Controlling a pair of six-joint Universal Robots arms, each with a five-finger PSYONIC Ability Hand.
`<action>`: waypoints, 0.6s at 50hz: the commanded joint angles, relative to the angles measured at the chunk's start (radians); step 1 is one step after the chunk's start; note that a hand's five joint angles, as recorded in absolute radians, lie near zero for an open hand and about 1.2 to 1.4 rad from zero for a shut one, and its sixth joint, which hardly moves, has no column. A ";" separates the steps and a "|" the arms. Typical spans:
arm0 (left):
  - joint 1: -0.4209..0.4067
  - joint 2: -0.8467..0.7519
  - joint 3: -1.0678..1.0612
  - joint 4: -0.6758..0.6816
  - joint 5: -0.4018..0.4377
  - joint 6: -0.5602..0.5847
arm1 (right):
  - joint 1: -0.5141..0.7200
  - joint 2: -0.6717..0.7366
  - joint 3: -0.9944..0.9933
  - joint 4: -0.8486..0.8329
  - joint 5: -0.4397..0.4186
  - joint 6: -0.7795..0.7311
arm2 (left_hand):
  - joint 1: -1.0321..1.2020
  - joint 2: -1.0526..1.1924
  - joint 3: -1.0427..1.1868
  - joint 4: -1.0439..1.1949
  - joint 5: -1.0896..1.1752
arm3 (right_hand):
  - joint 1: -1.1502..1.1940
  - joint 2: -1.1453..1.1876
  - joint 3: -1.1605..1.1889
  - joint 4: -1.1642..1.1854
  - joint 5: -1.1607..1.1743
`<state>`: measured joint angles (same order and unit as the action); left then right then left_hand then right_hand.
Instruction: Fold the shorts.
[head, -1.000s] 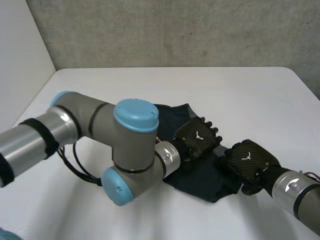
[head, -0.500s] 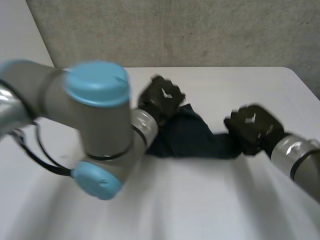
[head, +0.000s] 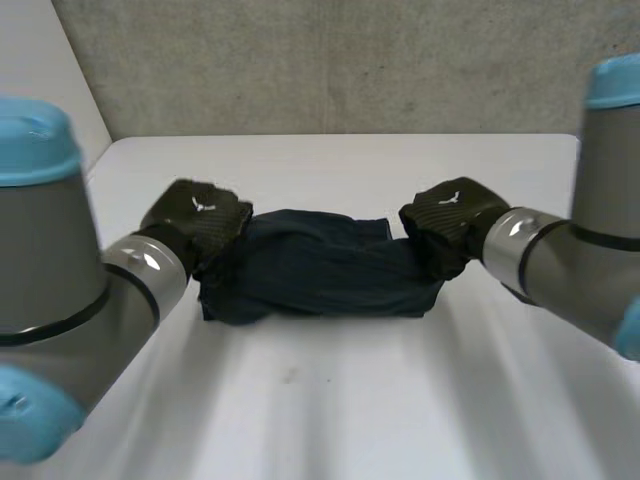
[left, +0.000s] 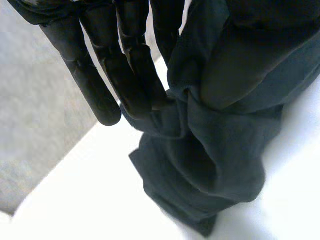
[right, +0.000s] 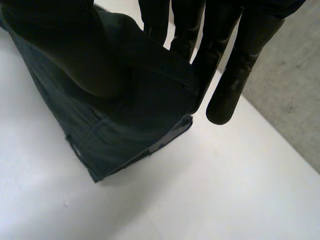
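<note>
The dark shorts hang as a rumpled, doubled-over band between the two hands, across the middle of the white desk. The left hand holds one end and the right hand the other, and the cloth runs roughly level between them. Its lower edge sits at or just above the desk surface (I cannot tell whether it actually touches).

In the left wrist view, the nearly straight fingers press a gathered fold of the shorts against the thumb side, so this hand is gripping the cloth. The right wrist view shows the same thing mirrored: the fingers lie along one face of the shorts with the thumb behind, pinching a thick bunch of fabric.

The step in hand looks like carrying or stretching the shorts by their ends before laying them down, and the fold is not yet neat, since the layers are bunched and creased. The next move probably calls for both hands to rise further together, keeping hold of the cloth so it hangs clear of the desk.
</note>
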<state>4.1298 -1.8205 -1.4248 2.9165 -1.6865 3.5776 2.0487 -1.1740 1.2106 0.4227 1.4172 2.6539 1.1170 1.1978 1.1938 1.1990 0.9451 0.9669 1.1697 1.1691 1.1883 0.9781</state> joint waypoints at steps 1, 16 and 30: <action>0.043 -0.219 0.232 0.087 -0.007 0.035 | 0.024 0.129 -0.144 -0.103 0.040 -0.031 | 0.279 0.198 0.202 0.197 0.277 | 0.429 0.227 0.227 0.208 0.244; 0.029 -0.110 0.560 0.604 -0.113 0.247 | 0.056 0.005 -0.319 -0.776 0.166 -0.038 | 0.279 0.198 0.202 0.197 0.277 | 0.429 0.227 0.227 0.208 0.244; -0.032 0.254 0.250 0.606 -0.111 0.245 | 0.064 -0.237 -0.174 -0.655 0.158 -0.035 | 0.279 0.198 0.202 0.197 0.277 | 0.429 0.227 0.227 0.208 0.244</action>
<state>4.1204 -1.6824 -1.0794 3.5393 -1.7959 3.8262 2.1099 -1.3160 0.9876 -0.3354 1.5819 2.6186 1.1170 1.1983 1.1940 1.1993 0.9452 0.9669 1.1767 1.1850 1.1885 0.9782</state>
